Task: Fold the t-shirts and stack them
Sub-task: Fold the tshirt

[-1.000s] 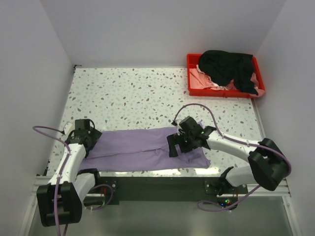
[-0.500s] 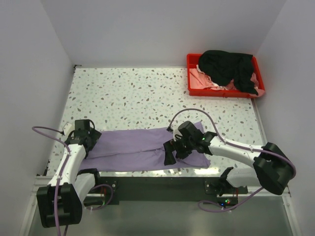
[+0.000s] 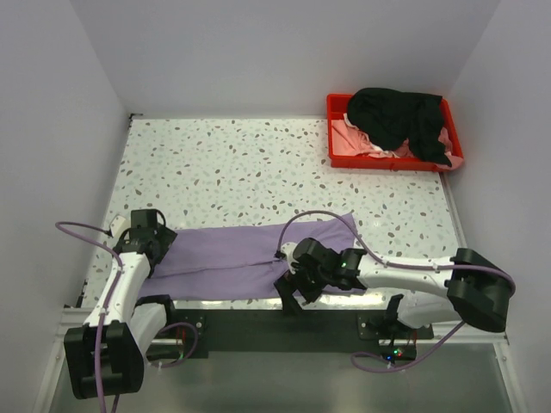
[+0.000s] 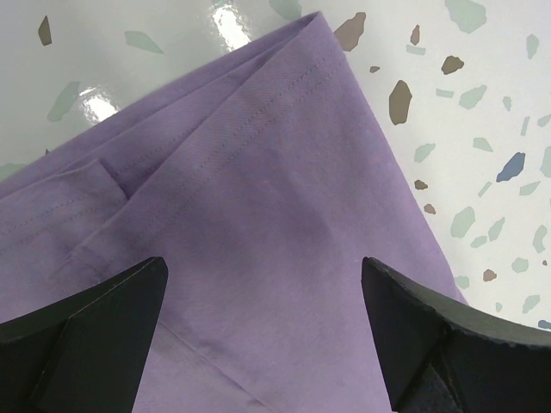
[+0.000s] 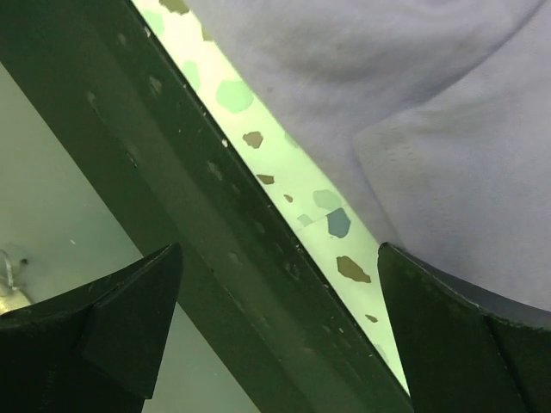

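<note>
Lavender tee (image 3: 224,258) under L gripper (image 4: 263,267), R gripper (image 5: 280,249) at its near edge

The tabletop (image 3: 241,163) in front of me is glossy white terrazzo, speckled with grey, brown and greenish chips. Plain pale walls close it in on three sides: a back wall (image 3: 284,52), a left wall (image 3: 52,129) and a right wall (image 3: 508,103). Along the near edge runs a dark metal rail (image 3: 258,327), with a flat grey surface (image 3: 275,383) beyond it on my side. Bright glare (image 4: 225,15) shines in patches off the gloss.
</note>
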Motion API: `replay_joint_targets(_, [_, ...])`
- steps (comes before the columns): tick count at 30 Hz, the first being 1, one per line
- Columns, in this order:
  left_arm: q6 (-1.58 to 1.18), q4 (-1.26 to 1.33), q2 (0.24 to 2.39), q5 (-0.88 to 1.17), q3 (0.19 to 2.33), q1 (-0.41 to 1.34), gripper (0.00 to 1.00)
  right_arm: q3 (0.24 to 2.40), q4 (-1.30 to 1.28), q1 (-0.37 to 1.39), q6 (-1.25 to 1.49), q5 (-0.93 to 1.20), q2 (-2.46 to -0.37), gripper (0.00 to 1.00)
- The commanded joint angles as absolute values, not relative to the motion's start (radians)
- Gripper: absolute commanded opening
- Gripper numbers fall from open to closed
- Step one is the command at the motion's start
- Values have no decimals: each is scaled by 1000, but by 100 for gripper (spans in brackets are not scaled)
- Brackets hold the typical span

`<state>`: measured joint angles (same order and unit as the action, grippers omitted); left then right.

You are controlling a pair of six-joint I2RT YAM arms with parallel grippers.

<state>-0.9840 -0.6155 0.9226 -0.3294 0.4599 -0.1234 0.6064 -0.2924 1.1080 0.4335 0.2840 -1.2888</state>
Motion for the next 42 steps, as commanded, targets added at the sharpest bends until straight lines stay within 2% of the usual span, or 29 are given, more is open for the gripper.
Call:
replay_joint_targets(1, [-989, -615, 908, -359, 482, -126, 100, 661, -317, 1169, 439, 178, -1278, 99])
replay_joint_targets(6, [-983, -632, 900, -348, 499, -126, 100, 673, -365, 1193, 501, 66, -1195, 99])
replay_joint_targets(8, [-979, -632, 888, -321, 514, -127, 100, 684, -408, 1192, 572, -45, -1136, 99])
replay_joint_targets(12, [-878, -575, 853, -98, 581, -123, 100, 726, -621, 1158, 718, -280, -1078, 99])
replay_joint_targets(15, [-827, -513, 831, -5, 604, -109, 100, 694, -643, 1034, 764, -229, -1063, 99])
replay_joint_targets(18, [-810, -442, 844, 122, 577, -62, 100, 631, -595, 904, 787, -88, -1095, 99])
replay_joint_targets(21, [-808, -420, 903, 126, 565, 78, 100, 627, -572, 859, 788, -90, -1137, 99])
replay_joint_targets(22, [-807, -420, 925, 112, 563, 144, 100, 635, -560, 847, 778, -86, -1173, 99])
replay_joint_targets(25, [-779, -413, 1011, 129, 549, 190, 100, 672, -529, 796, 721, -55, -1282, 99])
replay_joint_targets(33, [-741, -459, 1095, 7, 515, 192, 100, 888, -452, 692, 546, -48, -1635, 99])
replay_joint_targets(39, [-767, -399, 1117, 28, 486, 192, 100, 1202, -480, 612, 450, -32, -1924, 99])
replay_joint_targets(42, [-758, -384, 1158, 44, 483, 192, 100, 1502, -591, 585, 361, -40, -2127, 99])
